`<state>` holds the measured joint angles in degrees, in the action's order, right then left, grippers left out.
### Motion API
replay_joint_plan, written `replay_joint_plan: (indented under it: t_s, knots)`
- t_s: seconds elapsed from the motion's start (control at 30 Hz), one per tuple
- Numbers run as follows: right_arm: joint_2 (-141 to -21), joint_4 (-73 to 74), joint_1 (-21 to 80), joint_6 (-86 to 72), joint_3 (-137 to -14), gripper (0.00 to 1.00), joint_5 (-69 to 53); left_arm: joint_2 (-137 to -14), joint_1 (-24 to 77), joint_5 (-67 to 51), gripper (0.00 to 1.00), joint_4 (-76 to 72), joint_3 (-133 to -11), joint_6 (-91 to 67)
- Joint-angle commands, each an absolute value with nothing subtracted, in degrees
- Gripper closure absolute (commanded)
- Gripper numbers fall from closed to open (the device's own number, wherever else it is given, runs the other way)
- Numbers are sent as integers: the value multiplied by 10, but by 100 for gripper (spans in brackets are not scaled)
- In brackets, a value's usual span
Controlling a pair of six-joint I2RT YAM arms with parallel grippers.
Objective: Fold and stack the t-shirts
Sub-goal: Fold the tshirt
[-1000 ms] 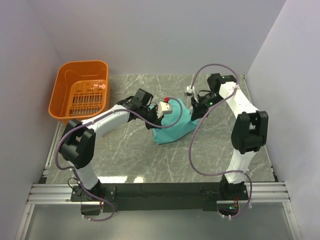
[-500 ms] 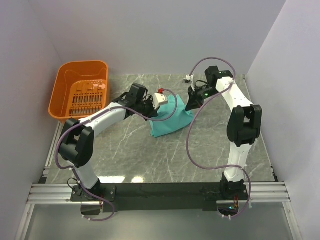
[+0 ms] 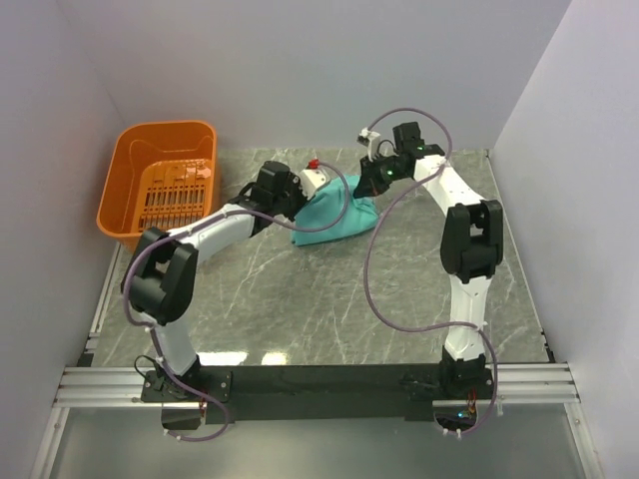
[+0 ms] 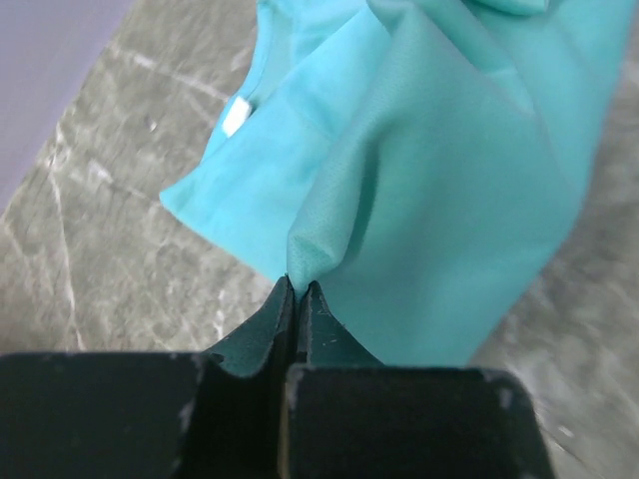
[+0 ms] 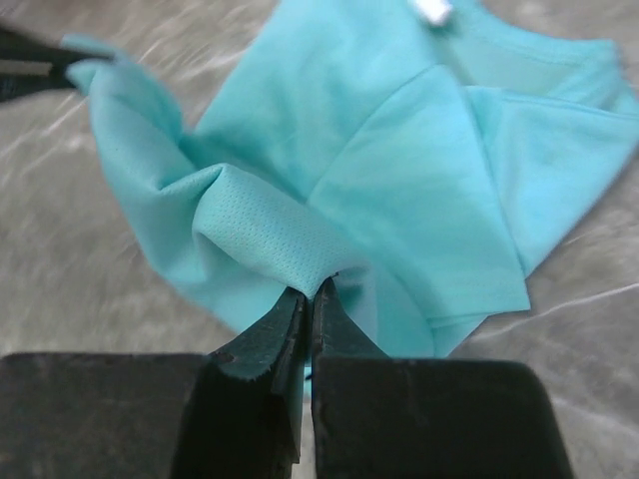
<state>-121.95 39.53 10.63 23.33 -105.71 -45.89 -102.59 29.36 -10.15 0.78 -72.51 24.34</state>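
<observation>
The teal-green t-shirt (image 3: 334, 219) lies bunched on the marble table near the back, between the two arms. My left gripper (image 3: 305, 192) is shut on a pinch of its fabric; in the left wrist view (image 4: 300, 286) the cloth (image 4: 439, 190) hangs away from the jaws, with the white neck label (image 4: 236, 116) on the left. My right gripper (image 3: 371, 180) is shut on another pinch of the shirt; in the right wrist view (image 5: 312, 289) the shirt (image 5: 399, 170) spreads below, with the label (image 5: 432, 10) at the top edge.
The orange plastic basket (image 3: 162, 180) stands at the back left of the table. Grey walls close the back and both sides. The right arm's purple cable (image 3: 384, 259) loops over the table's right half.
Both grippers have moved toward the back of the table, dragging the shirt with them. The shirt now lies farther back than a second ago.
</observation>
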Motion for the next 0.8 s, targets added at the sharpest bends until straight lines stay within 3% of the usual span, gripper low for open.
replay_joint_plan:
  t_s: [0.0,0.33,0.57,0.77]
  knots:
    - [-1249,292,116,96,-1114,100,-360,-1069,279,-38,100,-42,-762,224]
    - [-1298,237,113,-15,-1161,100,-226,-1162,265,-3,100,-85,-848,234]
    - [-1353,239,119,-50,-1239,100,-196,-1217,258,49,100,-132,-884,249]
    - [-1325,260,105,70,-1215,100,-386,-1171,259,15,100,-196,-839,243]
